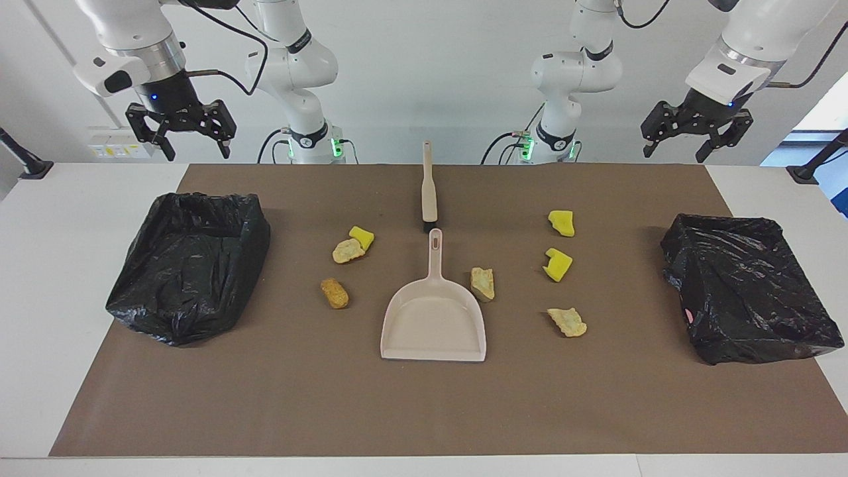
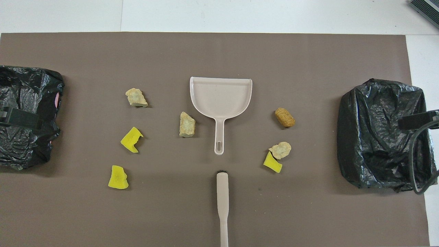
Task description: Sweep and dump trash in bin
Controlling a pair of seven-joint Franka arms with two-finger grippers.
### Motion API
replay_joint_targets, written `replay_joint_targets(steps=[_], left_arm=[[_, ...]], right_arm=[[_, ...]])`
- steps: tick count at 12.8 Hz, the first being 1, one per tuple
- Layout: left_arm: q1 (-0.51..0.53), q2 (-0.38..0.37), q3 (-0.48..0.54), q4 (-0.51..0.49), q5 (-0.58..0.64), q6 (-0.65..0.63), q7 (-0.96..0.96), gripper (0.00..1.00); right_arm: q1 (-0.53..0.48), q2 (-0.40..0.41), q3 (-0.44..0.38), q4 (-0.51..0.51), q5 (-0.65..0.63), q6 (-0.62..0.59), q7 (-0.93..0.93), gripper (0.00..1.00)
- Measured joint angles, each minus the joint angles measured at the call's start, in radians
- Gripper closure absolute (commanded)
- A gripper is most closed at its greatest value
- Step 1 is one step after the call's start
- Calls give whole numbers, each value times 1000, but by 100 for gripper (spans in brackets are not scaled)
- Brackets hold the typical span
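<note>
Several scraps of trash lie on the brown mat around the beige dustpan (image 1: 434, 324) (image 2: 221, 96). They are bright yellow chunks (image 1: 562, 222) (image 2: 131, 139), tan lumps (image 1: 483, 283) (image 2: 187, 124) and a golden-brown lump (image 1: 334, 293) (image 2: 284, 117). The beige hand brush (image 1: 428, 185) (image 2: 222, 195) lies in line with the dustpan's handle, nearer to the robots. A black-bagged bin (image 1: 189, 265) (image 2: 380, 133) sits at the right arm's end. My right gripper (image 1: 197, 149) hangs open high above it and holds nothing. My left gripper (image 1: 676, 152) is open and empty, high above the other bin (image 1: 748, 285) (image 2: 27, 113).
The brown mat (image 1: 424, 411) covers most of the white table. Black stands (image 1: 26, 162) (image 1: 811, 169) sit at the table's two corners by the robots. A cable loop (image 2: 416, 161) hangs over the bin at the right arm's end.
</note>
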Motion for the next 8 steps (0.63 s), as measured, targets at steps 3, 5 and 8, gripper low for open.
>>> replay_joint_targets(steps=[3, 5, 8], left_arm=[[-1, -1, -1, 0, 0, -1, 0, 0], [-2, -1, -1, -1, 0, -1, 0, 0], [-7, -3, -9, -10, -1, -1, 0, 0]], right_arm=[[10, -6, 10, -11, 0, -13, 0, 0], [10, -8, 10, -14, 0, -16, 0, 0], [27, -19, 23, -27, 1, -28, -11, 0]])
